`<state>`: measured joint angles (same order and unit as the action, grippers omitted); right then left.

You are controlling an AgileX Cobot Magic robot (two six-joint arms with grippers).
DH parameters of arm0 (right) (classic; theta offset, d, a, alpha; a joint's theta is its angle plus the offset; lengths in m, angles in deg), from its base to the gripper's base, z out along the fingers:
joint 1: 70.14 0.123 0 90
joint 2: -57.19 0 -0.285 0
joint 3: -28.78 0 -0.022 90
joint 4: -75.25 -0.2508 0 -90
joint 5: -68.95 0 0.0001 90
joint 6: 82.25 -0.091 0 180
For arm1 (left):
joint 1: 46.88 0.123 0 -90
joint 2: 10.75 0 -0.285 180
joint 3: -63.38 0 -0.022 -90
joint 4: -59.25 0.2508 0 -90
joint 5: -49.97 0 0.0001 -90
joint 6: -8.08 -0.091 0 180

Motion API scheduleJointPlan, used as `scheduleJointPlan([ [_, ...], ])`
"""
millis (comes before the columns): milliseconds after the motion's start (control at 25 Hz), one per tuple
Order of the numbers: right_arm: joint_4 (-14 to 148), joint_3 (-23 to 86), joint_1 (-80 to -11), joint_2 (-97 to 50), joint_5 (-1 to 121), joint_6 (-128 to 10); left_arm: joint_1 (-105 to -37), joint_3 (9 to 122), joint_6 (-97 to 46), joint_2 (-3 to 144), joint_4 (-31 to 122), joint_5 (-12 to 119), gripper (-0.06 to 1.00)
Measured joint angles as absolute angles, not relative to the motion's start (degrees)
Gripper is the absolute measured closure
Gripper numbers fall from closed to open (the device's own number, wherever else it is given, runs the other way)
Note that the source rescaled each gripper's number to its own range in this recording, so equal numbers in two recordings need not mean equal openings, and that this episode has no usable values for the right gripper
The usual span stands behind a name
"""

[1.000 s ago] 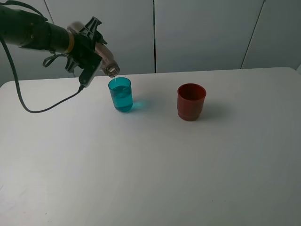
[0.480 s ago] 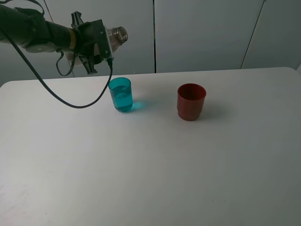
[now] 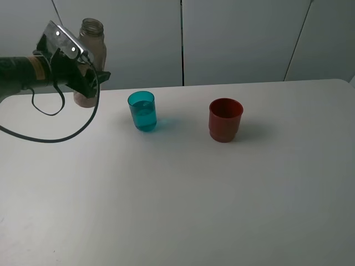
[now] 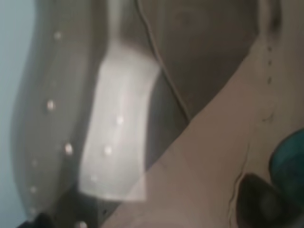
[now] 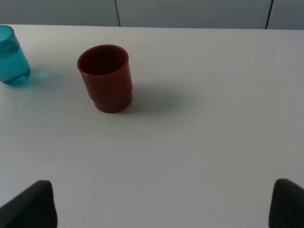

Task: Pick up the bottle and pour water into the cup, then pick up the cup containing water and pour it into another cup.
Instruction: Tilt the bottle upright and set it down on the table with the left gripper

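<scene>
Left pincer (image 3: 82, 69) is pinching the bottle (image 3: 95, 47) upright. Near it, the cup (image 3: 142, 111) is holding water; the red cup (image 3: 226, 119) is standing farther off. Assessment: the bottle is being set aside. Next move: release it, then grip the cup.

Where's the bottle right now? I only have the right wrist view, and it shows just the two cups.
Observer: The left gripper holds the bottle, left of the teal cup in the high view.
Operator: Is it tipped over the cup?
Observer: No, it stands upright, neck up, apart from the cup.
Operator: Anything inside it?
Observer: The left wrist view shows droplets on its wall; no water level can be made out.
</scene>
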<state>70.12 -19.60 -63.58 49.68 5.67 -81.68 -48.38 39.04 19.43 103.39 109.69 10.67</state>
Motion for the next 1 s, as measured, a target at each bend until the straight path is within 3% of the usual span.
scheduleJointPlan([
  [400,70.1,-19.6,-63.6,49.7,5.7,-81.7,-33.3,28.8,21.1,109.4,105.5,-11.6,0.94],
  [720,70.1,-19.6,-63.6,49.7,5.7,-81.7,-30.3,28.8,18.6,121.3,100.8,-19.4,0.94],
  [1000,70.1,-19.6,-63.6,49.7,5.7,-81.7,-30.2,29.3,17.2,123.0,100.1,-22.1,0.94],
])
